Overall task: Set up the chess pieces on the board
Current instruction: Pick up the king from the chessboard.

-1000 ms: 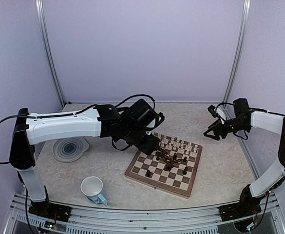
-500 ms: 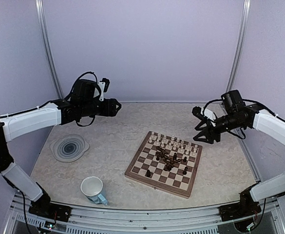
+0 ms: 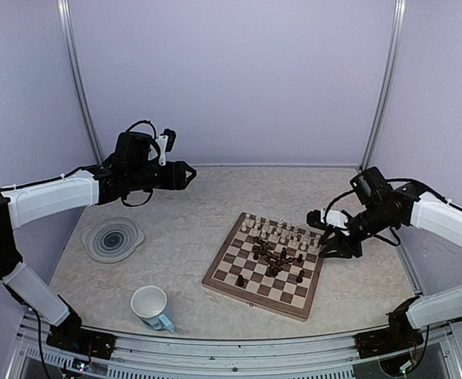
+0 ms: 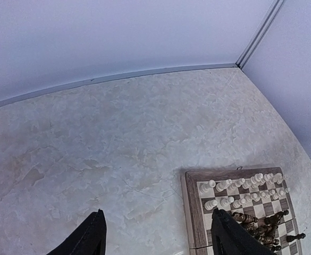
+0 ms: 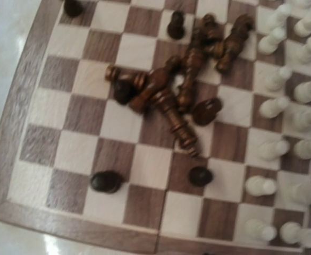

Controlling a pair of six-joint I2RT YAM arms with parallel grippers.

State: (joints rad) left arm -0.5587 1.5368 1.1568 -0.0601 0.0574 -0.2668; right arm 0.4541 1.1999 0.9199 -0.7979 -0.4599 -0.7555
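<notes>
The square wooden chessboard [image 3: 254, 299] with dark brown and cream checks lies flat on the pale marbled table [image 3: 183, 237], slightly right of centre and turned a little. The small turned cream-white pieces [image 3: 287, 234] stand in two rows along its 12 o'clock edge. Most of the small turned dark brown pieces [image 5: 171, 101] lie toppled in a crossed heap at the board's middle. A few more dark ones stand alone on squares around it, one [image 5: 106, 181] near the wooden border.

The heap is the hazard. The pieces lie across one another, so fingers closing on one would likely nudge or roll its neighbours, or pinch two at once. A roller could knock into the cream rows just beside it and tip them over. A piece gripped on its side would also be hard to stand upright.

The right gripper [image 3: 325, 233] hovers at the board's 3 o'clock corner, forearm reaching in from the right and wrist angled down beside the board's right edge. Its fingers are outside its own camera's view, but they are partly open. The left gripper [image 3: 185, 175] hangs high at 10 o'clock, well apart from the board, fingers [image 4: 94, 236] spread with nothing between them. A round grey swirl-patterned plate [image 3: 114, 239] sits at 9 o'clock and a white ceramic mug [image 3: 150, 306] at 8 o'clock.
</notes>
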